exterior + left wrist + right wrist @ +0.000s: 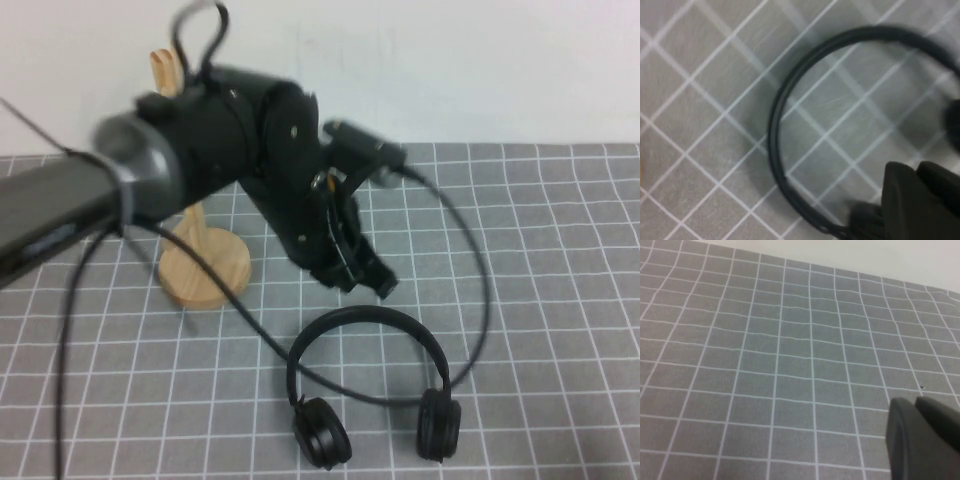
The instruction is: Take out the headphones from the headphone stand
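The headphones [372, 385] lie flat on the grey gridded mat [560, 300], off the headphone stand [203, 262] and to its near right. The left gripper [362, 272] hangs just above and beyond the headband, apart from it, and it is nearly shut. The right gripper [922, 437] is over bare mat, shut on nothing.

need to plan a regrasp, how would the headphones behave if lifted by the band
The headphones lie flat on the mat, below the left gripper. The thin headband probably flexes, and the ear cups would likely swing. Seems light. The right gripper is over bare mat.
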Tool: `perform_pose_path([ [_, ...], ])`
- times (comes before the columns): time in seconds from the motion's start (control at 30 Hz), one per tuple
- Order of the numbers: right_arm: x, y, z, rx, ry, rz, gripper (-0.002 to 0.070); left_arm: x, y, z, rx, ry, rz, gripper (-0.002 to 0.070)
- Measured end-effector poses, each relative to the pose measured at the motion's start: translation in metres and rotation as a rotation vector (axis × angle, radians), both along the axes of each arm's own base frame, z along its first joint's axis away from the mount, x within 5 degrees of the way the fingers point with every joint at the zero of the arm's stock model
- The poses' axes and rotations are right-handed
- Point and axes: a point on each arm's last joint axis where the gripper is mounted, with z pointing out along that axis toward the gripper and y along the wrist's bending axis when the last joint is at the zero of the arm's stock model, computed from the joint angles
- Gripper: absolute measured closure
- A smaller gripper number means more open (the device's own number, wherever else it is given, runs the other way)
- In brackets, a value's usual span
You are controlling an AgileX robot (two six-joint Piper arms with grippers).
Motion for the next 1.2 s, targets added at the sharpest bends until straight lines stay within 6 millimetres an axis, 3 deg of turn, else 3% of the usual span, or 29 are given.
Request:
perform_pose_path([
  [0.2,0.000,0.000,0.000,0.000,0.000,0.000,0.0685,-0.055,0.004,0.074,-0.127,-0.169,-0.057,0.0676],
  [0.3,0.000,0.000,0.000,0.000,0.000,0.000,0.0685,-0.085,0.025,0.101,-0.223,-0.257,-0.052,0.0677],
  [0.4,0.000,0.000,0.000,0.000,0.000,0.000,0.0685,-0.111,0.054,0.112,-0.296,-0.348,-0.020,0.0677],
  [0.6,0.000,0.000,0.000,0.000,0.000,0.000,0.0685,-0.161,0.118,0.107,-0.326,-0.517,-0.006,0.0678],
  [0.8,0.000,0.000,0.000,0.000,0.000,0.000,0.0685,-0.196,0.160,0.097,-0.336,-0.588,-0.001,0.0678],
  [1.0,0.000,0.000,0.000,0.000,0.000,0.000,0.0685,-0.223,0.186,0.094,-0.346,-0.517,0.055,0.0678],
  [1.1,0.000,0.000,0.000,0.000,0.000,0.000,0.0685,-0.225,0.192,0.078,-0.326,-0.550,0.053,0.0678],
  [1.2,0.000,0.000,0.000,0.000,0.000,0.000,0.0685,-0.224,0.194,0.061,-0.413,-0.666,0.059,0.0678],
])
